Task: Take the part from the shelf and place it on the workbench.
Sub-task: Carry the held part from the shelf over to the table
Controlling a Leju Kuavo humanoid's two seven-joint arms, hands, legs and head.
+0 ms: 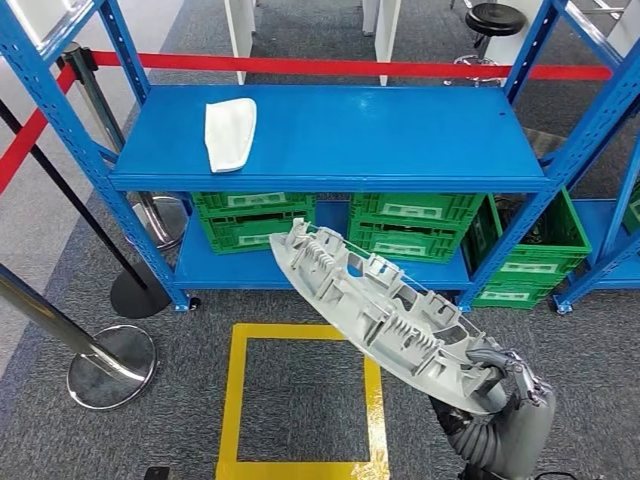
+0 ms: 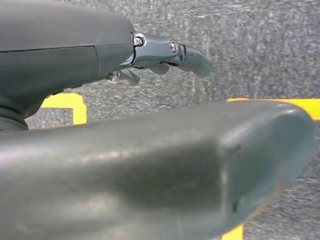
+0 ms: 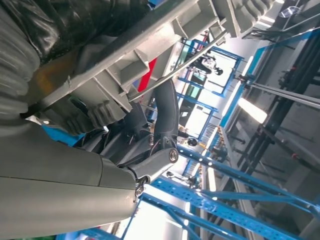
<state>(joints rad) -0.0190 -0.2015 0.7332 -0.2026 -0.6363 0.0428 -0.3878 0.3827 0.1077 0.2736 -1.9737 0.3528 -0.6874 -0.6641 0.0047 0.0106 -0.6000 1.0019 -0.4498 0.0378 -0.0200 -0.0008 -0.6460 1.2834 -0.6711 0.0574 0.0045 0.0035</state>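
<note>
Blue shelf (image 1: 332,140) behind holds a white plastic piece; right hand (image 1: 502,385) grips the part (image 1: 377,305).

Left hand (image 2: 166,120) empty, fingers (image 2: 190,55) extended; grey carpet (image 2: 245,45) beyond.

Even, bright overhead lighting is recorded in the head view, with soft glare on the blue shelf (image 1: 340,135). The left wrist view is blurred by the close hand (image 2: 151,165). Blown-out ceiling lights (image 3: 251,110) are noted in the right wrist view.
</note>
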